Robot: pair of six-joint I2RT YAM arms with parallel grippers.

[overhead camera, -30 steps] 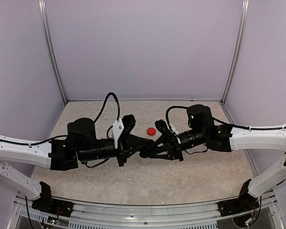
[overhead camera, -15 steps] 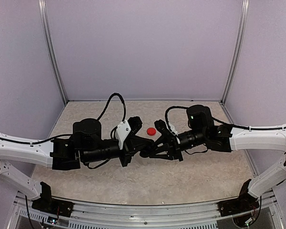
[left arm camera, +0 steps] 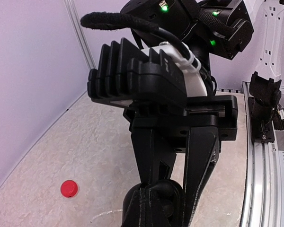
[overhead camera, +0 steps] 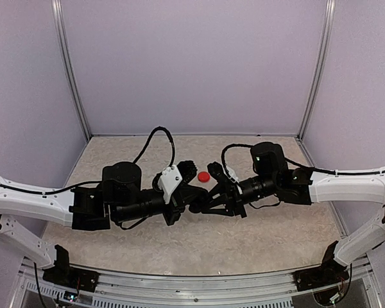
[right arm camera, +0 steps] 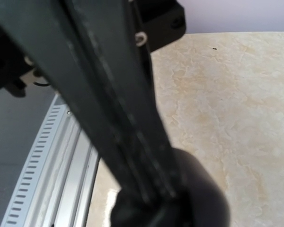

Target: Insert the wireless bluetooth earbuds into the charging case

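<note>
A black rounded charging case (overhead camera: 196,205) hangs above the table's middle, where both arms meet. My right gripper (overhead camera: 203,204) is shut on it; in the left wrist view its two fingers (left arm camera: 154,156) come down on either side of the case (left arm camera: 176,201). My left gripper (overhead camera: 190,205) is shut, its fingers (left arm camera: 142,215) pressed together against the case's near side. Whether they pinch anything is hidden. In the right wrist view the case (right arm camera: 203,194) is a dark blur beside a finger (right arm camera: 132,142). A red round case (overhead camera: 204,176) lies closed behind the grippers. The earbuds are hidden.
The red case (left arm camera: 69,188) lies on the marbled tabletop (overhead camera: 244,237) near the middle. A metal rail (left arm camera: 270,179) runs along the near edge, where the arm bases stand. Purple walls enclose the back and both sides.
My left arm has pushed right toward the right gripper and its wrist has rolled a little. The right arm, the black case and the red case have stayed in place.
</note>
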